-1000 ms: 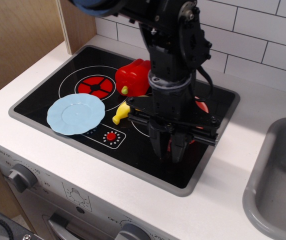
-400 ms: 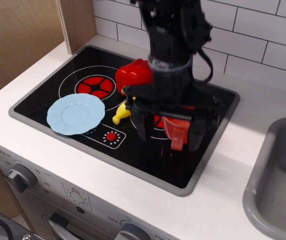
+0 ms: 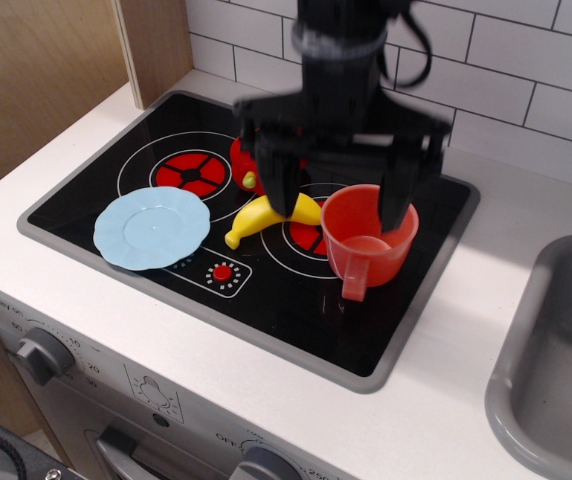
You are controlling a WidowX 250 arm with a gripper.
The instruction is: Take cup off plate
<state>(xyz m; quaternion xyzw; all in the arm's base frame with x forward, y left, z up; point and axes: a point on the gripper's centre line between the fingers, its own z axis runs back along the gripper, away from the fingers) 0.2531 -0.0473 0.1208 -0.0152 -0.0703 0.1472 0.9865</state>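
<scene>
One cup (image 3: 369,245), one plate (image 3: 151,228), one banana (image 3: 262,217), one red pepper (image 3: 247,157), two stove knobs (image 3: 38,356).

Orange-red cup (image 3: 369,243) upright on stovetop (handle forward); light-blue scalloped plate (image 3: 151,228) well apart

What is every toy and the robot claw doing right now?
cup: upright on the stovetop, off the plate, nothing gripping it.
plate: flat on the stove's left side, nothing on it.
gripper: open, raised above the stove, holding nothing.
banana: lying on the stovetop between plate and cup.
pepper: behind the banana, mostly hidden by the gripper.
</scene>
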